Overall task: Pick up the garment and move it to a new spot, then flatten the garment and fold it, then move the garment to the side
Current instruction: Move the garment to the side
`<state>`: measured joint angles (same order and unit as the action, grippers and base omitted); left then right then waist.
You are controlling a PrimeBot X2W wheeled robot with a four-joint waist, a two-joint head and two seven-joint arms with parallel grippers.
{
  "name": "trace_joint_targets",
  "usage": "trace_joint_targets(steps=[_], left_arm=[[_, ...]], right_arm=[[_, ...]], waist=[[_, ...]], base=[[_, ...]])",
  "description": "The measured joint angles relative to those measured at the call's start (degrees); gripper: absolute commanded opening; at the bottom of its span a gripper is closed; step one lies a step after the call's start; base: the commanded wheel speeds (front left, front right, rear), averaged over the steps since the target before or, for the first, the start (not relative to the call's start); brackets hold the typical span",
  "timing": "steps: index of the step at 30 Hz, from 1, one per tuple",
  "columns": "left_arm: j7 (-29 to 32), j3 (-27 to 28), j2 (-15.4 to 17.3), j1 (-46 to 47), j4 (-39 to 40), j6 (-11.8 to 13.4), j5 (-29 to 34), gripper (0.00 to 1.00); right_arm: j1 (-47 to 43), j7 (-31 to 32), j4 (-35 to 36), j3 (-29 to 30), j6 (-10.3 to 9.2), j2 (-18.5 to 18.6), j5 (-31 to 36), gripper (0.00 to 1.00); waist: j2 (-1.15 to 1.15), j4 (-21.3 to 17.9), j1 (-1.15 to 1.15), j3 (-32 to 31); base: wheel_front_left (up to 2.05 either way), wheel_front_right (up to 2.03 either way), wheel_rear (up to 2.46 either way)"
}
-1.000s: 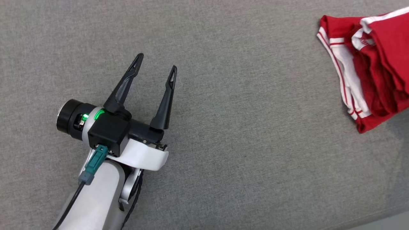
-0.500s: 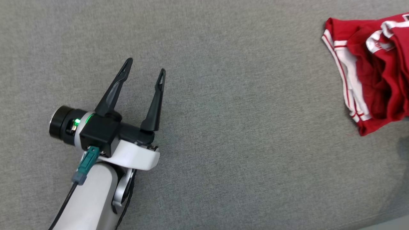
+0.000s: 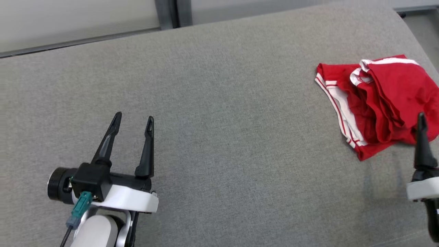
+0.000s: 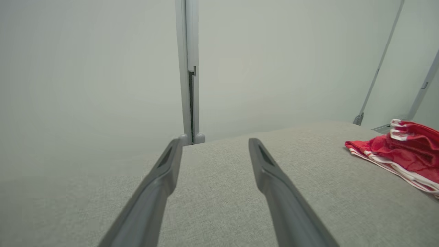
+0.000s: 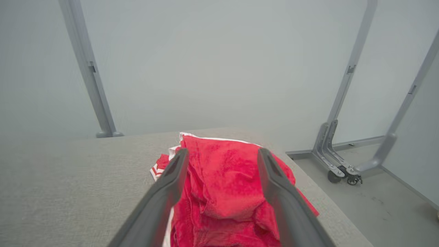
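Observation:
The garment point(image 3: 377, 99), red with white striped trim, lies bunched in loose folds at the right end of the grey padded surface point(image 3: 219, 103). It also shows in the left wrist view as the garment point(image 4: 404, 151) far to the right. My right gripper point(image 5: 223, 154) is open just short of the garment point(image 5: 223, 185), its fingers apart above the cloth and holding nothing. One of its fingers point(image 3: 422, 144) rises at the right edge of the head view, by the garment's near side. My left gripper point(image 3: 133, 119) is open and empty over bare fabric at the lower left, far from the garment.
The surface's right edge point(image 5: 329, 212) drops to the floor close beside the garment. A metal frame on castors point(image 5: 339, 171) stands there. A pale wall with grey posts point(image 4: 190, 85) runs behind the far edge.
The head camera has moved, so the far edge and wall now show. The garment's top layer has settled flat onto the pile. A right gripper finger has come into view beside it.

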<state>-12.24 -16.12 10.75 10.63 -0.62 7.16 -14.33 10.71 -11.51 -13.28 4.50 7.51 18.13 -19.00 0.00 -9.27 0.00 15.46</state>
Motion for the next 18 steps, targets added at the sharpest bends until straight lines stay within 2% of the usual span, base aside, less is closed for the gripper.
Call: trace_joint_targets(steps=[6,18], left_arm=[[-0.41,1.77,-0.07,-4.21,-0.77,1.83,-1.54,1.0],[-0.96,3.16,0.76,-8.57,-3.22,2.97,-3.04,1.0]], right_arm=[[-5.77,5.71,11.36,-1.03,0.0,-6.3,4.11,1.0],[-13.12,12.38,20.7,-0.9,-0.01,-10.06,6.62,1.0]], waist=[[0.0,2.6,0.0,-4.23],[0.0,8.91,0.0,-10.26]], base=[[0.0,0.0,0.0],[0.0,0.0,0.0]])
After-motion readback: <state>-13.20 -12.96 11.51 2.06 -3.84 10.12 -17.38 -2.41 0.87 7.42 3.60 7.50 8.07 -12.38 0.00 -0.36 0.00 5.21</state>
